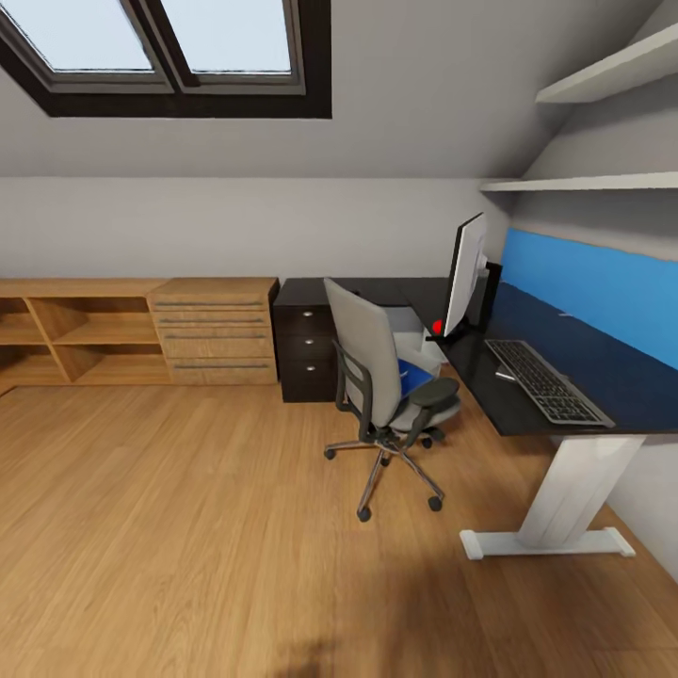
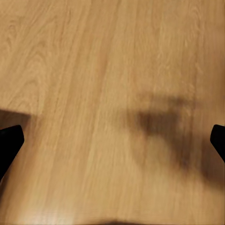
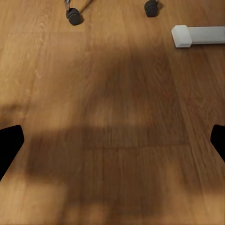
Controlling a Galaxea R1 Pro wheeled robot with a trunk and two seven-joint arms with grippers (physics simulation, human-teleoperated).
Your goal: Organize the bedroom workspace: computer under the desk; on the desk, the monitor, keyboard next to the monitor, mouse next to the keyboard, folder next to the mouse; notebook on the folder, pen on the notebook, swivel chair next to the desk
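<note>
Indoors: an attic bedroom with a wood floor and a black corner desk

Warm wooden planks cover the floor [image 1: 188,527] from wall to wall, under a sloped ceiling with a dark-framed skylight [image 1: 169,52]. Along the far wall stand a low wooden shelf unit [image 1: 75,334] and a wooden chest of drawers [image 1: 218,331]. Just beside the chest is the desk [image 1: 603,377], its black drawer unit [image 1: 303,344] in the corner and its white leg [image 1: 556,504] resting on the floor. On the desk the monitor [image 1: 466,273] stands upright, with the keyboard [image 1: 546,381] lying nearer the camera. A blue wall panel [image 1: 593,282] runs behind them, with white shelves [image 1: 612,75] above. The swivel chair [image 1: 381,395] sits at the desk's inner corner, the folder [image 1: 410,375] showing blue on its seat.

Both wrist views look down at bare floor. The left gripper [image 2: 112,140] and the right gripper [image 3: 112,145] each have fingertips spread wide apart, holding nothing.
</note>
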